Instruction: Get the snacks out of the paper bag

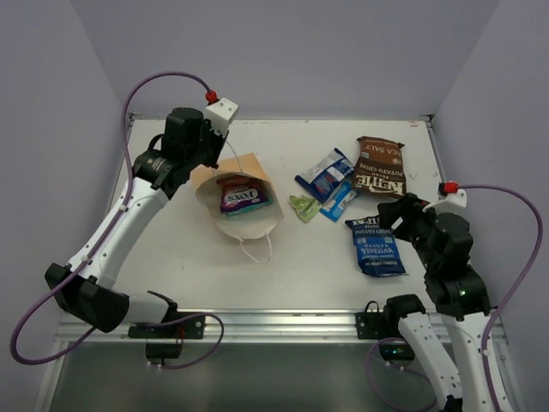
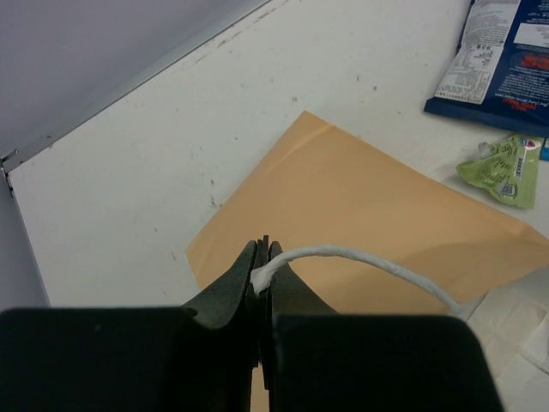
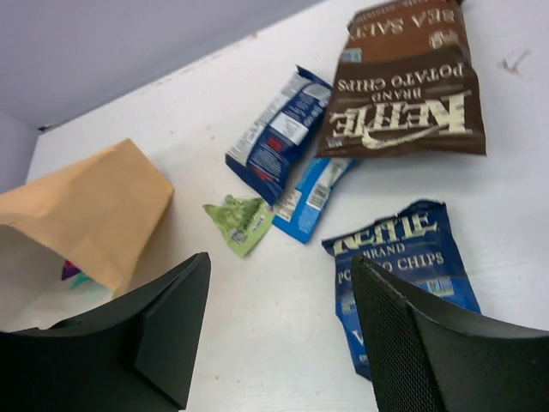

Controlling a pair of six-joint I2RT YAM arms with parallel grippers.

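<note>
Looking down from the top view, the tan kraft paper bag [image 1: 254, 168] lies on its side on the white table [image 1: 309, 266]. Its long axis runs from 11 o'clock to 5 o'clock, and the white-lined mouth opens toward 5 o'clock. In this mouth sit a glossy purple candy bag [image 1: 238, 198] and a teal candy bag [image 1: 257, 207] partly under it.

The left gripper [image 2: 264, 254] has its jaws pressed together on the thin white string handle [image 2: 360, 256] at the 11 o'clock end of the bag, so this arm is the nearer one but it is occupied. The right gripper [image 3: 279, 262] has its jaws wide apart with nothing between them, and it hovers by the glossy dark-blue chip bag [image 3: 399, 253], which is already out on the table.

From these free jaws the two candy bags lie at about 9 o'clock, well apart. I judge the right arm must travel that way and enter the mouth along the bag's axis.
</note>
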